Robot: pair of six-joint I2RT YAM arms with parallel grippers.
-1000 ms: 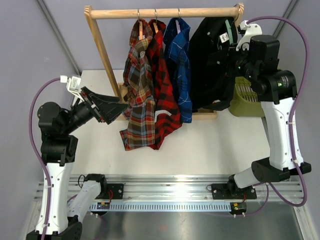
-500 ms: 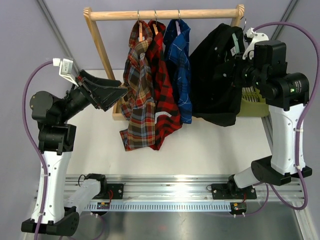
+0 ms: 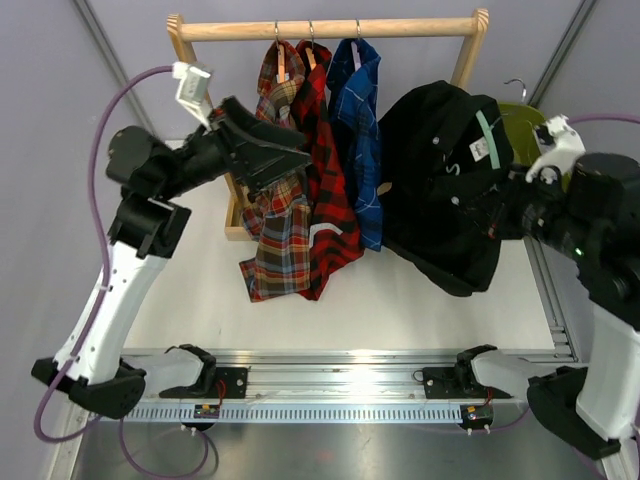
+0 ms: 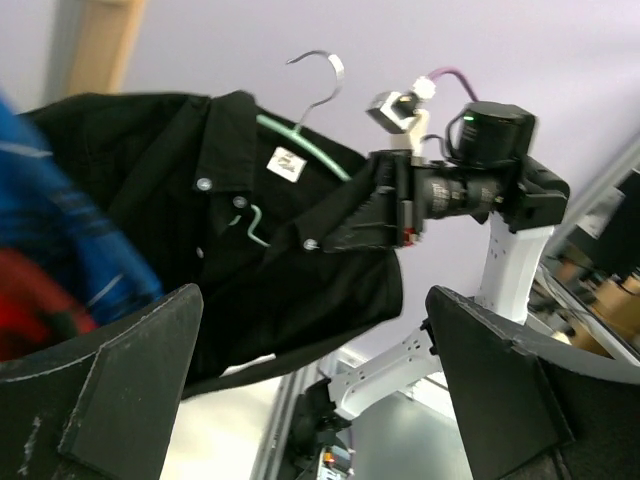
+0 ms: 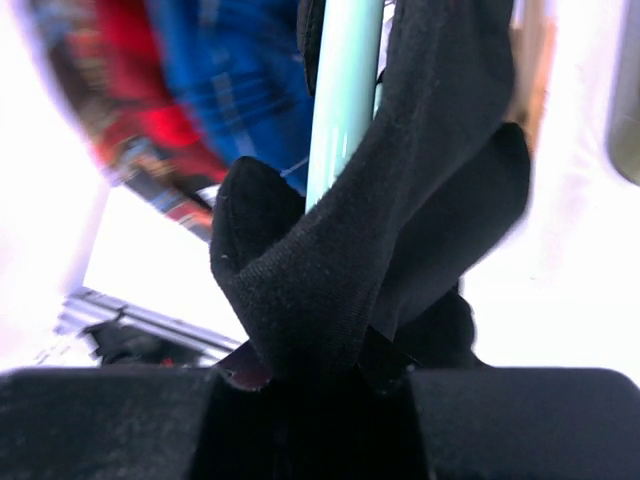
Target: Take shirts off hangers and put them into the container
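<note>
The black shirt (image 3: 440,190) hangs on its pale green hanger (image 3: 486,140), whose metal hook (image 3: 518,88) is off the rail, to the right of the rack. My right gripper (image 5: 320,365) is shut on the shirt's shoulder fabric, right beside the hanger arm (image 5: 345,90); the left wrist view shows this grip (image 4: 385,205). My left gripper (image 3: 290,160) is open and empty in front of the brown plaid shirt (image 3: 280,225), its fingers pointing at the black shirt (image 4: 200,200). The olive-green container (image 3: 528,118) peeks out behind the black shirt.
The brown plaid, red-black plaid (image 3: 330,190) and blue check (image 3: 362,140) shirts hang from the wooden rail (image 3: 320,27). The rack's left post (image 3: 205,110) stands behind my left arm. The white table (image 3: 400,310) lies in front.
My right arm has pulled the black shirt and its hanger off the rail, right and toward the front. My left arm has risen and swung right in front of the plaid shirts.
</note>
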